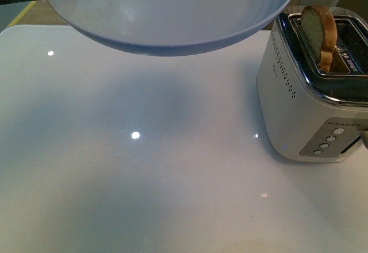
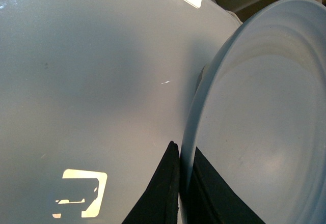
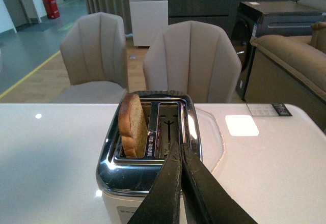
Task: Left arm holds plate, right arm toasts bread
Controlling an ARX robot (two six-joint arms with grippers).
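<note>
While left gripper (image 2: 184,155) pinches pale blue plate (image 1: 172,11) by rim, aloft over white table (image 1: 144,178), bread slice (image 1: 319,34) stands proud in slot of toaster (image 1: 299,109). Right gripper (image 3: 181,150) above toaster, fingers pressed together, empty. Bread loaded; whether toasted, cannot tell. Likely left: lift slice onto plate.

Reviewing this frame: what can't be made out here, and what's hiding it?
Bread: lower half hidden inside the toaster slot, front and right wrist views.
Plate: far part cut off by the front view's top edge.
Left gripper: front view's top edge leaves only a dark sliver.
Right gripper: outside the front view.
Toaster buttons: markings too small, front view.
</note>
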